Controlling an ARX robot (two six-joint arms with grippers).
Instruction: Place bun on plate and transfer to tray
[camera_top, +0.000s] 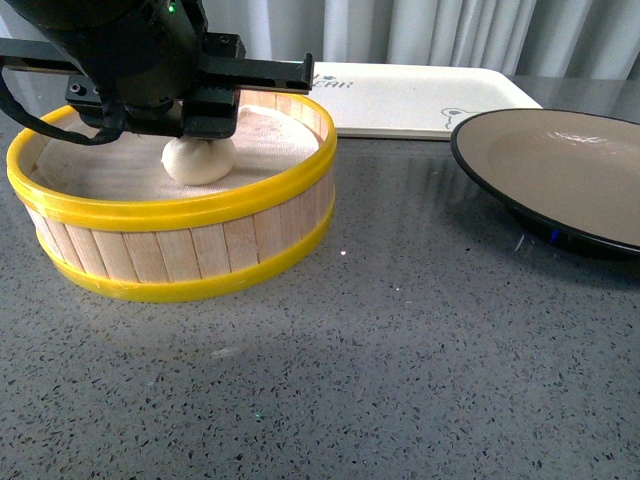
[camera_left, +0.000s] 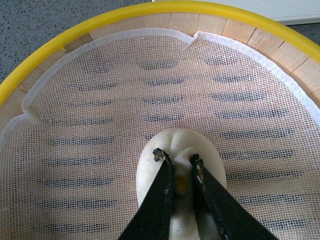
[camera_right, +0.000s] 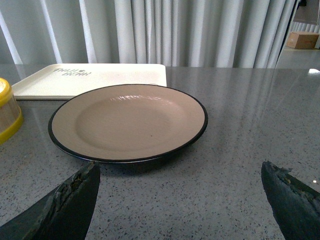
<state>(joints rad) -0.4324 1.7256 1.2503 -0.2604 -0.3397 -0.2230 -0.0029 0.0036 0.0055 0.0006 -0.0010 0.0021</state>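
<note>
The grey speckled table (camera_top: 400, 350) carries all items. The round steamer basket (camera_top: 180, 255), yellow-rimmed with wooden slat walls, stands at the left and is lined with white mesh cloth (camera_left: 100, 100). The cream tray (camera_top: 400, 100) lies behind it, toward the curtain. The plate (camera_top: 500, 205) sits at the right, just in front of the tray, with nothing on it. The bun (camera_top: 198, 160) rests on the mesh inside the basket. The left gripper (camera_left: 177, 160) is lowered onto the bun, with its fingers (camera_left: 157, 200) drawn close together, pinching the pleated top. The right gripper (camera_right: 180, 167) hangs near the plate, spread wide, holding nothing.
</note>
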